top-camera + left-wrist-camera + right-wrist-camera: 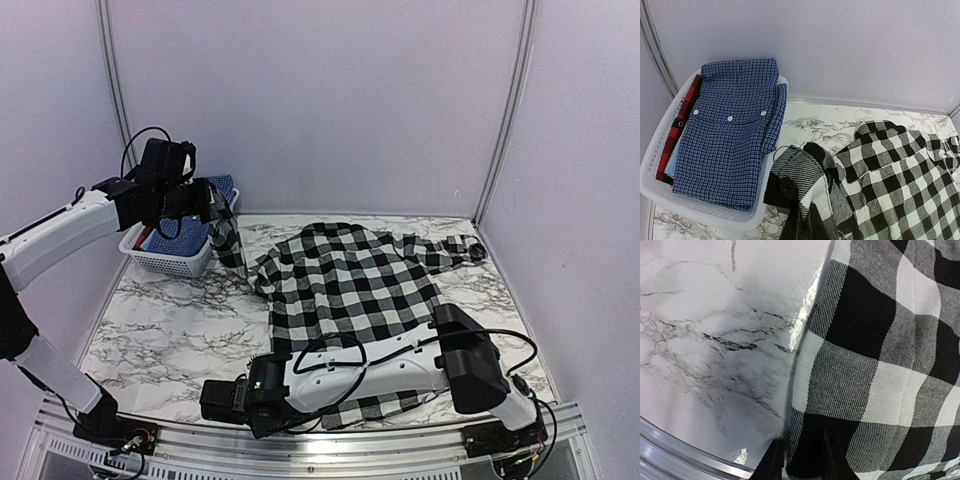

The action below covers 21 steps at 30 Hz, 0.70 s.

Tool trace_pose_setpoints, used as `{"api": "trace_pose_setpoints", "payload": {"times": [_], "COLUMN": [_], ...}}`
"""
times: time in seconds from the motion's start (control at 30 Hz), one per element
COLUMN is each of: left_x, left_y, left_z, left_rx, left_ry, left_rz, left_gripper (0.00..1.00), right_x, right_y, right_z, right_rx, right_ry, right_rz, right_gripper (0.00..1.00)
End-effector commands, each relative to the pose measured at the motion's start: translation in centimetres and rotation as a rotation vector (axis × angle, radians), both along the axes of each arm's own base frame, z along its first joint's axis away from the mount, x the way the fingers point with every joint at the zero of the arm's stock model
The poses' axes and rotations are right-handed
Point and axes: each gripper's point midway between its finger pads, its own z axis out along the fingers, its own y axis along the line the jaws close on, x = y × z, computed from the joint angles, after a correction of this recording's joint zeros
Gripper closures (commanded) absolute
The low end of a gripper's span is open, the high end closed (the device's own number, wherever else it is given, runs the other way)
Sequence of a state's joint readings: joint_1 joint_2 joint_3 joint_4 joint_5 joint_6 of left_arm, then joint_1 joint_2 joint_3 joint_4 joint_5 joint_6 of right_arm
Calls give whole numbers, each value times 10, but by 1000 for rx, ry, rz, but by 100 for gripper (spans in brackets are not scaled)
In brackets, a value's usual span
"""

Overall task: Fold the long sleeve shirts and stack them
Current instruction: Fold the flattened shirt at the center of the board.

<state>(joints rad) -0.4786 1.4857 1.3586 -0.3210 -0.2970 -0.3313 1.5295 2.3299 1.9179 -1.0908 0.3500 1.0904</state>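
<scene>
A black-and-white checked long sleeve shirt (350,285) lies spread on the marble table (170,320). One of its sleeves is raised toward the left. My left gripper (212,205) is shut on that sleeve's buttoned cuff (800,175), beside the basket. In the left wrist view the fingers show in front of the cloth. My right gripper (802,462) is low at the table's near edge. Its fingers (772,462) stand a narrow gap apart astride the shirt's hem (810,440), with cloth between them. A folded blue long sleeve shirt (730,135) lies in the basket.
The white slotted basket (715,220) stands at the back left and also holds a red-and-black garment (682,112) under the blue shirt. A metal rail (670,450) runs along the near table edge just beside my right gripper. Walls close in the back and sides.
</scene>
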Motion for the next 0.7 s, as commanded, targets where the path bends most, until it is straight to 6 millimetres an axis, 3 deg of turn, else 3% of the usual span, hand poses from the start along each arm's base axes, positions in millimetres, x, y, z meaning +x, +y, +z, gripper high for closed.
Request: {"api": "trace_pose_setpoints", "payload": {"times": [0.0,0.17,0.43,0.57,0.67], "left_x": [-5,-4,3,11,19], "left_y": [6,11,36,40,25], "left_z": [10,20,42,61,77], "left_rx": [-4,-2,-12,-41,-97], "left_ry": [-17,-38,-84,-117,-140], "left_rz": [2,19,85,94,45], "left_gripper": [100,100,100,100,100], "right_x": [-2,0,-5,-8,-4], "right_y": [7,11,31,18,-2], "right_z": [0,18,58,69,80], "right_rx": [-2,37,179,230,252], "right_ry": [-18,-34,-20,-10,-21], "right_rz": [8,18,78,71,46], "right_gripper": [81,99,100,100,100]}}
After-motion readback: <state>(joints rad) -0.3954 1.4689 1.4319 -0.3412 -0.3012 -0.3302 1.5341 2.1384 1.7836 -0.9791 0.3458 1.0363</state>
